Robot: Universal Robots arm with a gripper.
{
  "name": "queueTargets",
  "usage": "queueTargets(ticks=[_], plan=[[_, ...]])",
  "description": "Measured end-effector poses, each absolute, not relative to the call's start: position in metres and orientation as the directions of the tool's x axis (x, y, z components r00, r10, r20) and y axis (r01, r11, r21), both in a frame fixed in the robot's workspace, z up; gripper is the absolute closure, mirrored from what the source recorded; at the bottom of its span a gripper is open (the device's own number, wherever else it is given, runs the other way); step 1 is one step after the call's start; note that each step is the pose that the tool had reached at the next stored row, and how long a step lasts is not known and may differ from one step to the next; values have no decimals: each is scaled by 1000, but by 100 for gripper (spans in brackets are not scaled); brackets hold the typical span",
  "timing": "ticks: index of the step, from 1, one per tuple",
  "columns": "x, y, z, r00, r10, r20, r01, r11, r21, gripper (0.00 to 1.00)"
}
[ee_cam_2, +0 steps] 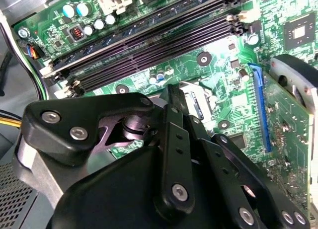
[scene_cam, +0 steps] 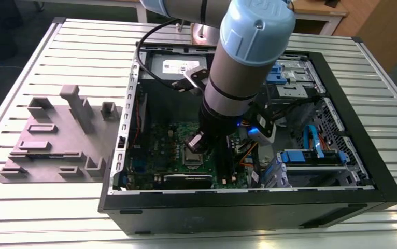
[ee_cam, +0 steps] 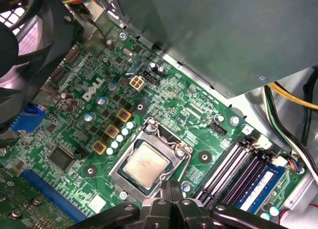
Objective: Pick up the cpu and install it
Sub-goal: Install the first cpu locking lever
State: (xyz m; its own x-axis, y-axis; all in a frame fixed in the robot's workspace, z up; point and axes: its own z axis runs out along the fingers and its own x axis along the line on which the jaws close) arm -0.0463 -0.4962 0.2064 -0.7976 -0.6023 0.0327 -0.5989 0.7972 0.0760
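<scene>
The cpu (ee_cam: pixel 145 162), a small silvery square chip, lies flat in the metal-framed socket (ee_cam: pixel 180 150) on the green motherboard (ee_cam: pixel 194 110). In the first wrist view my gripper (ee_cam: pixel 169 188) hovers just beside the socket's edge, its two black fingers pressed together and holding nothing. In the second wrist view the black fingers (ee_cam_2: pixel 175 114) hide most of the socket (ee_cam_2: pixel 196 101). The exterior view has the arm reaching down into the open computer case, with the gripper (scene_cam: pixel 196 144) right above the socket (scene_cam: pixel 194 158).
The black computer case (scene_cam: pixel 364 171) surrounds the arm, with drive bays and blue cables on the exterior view's right. Memory slots (ee_cam: pixel 233 172) run beside the socket. A fan (ee_cam: pixel 30 55) and power supply box (ee_cam: pixel 213 35) stand close. A grey plastic tray (scene_cam: pixel 53 140) sits outside the case.
</scene>
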Motion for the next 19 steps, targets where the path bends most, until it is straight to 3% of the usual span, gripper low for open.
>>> queueTargets(ticks=[19], plan=[[-46,-498,200,-798,-602,33,-599,797,74,90]])
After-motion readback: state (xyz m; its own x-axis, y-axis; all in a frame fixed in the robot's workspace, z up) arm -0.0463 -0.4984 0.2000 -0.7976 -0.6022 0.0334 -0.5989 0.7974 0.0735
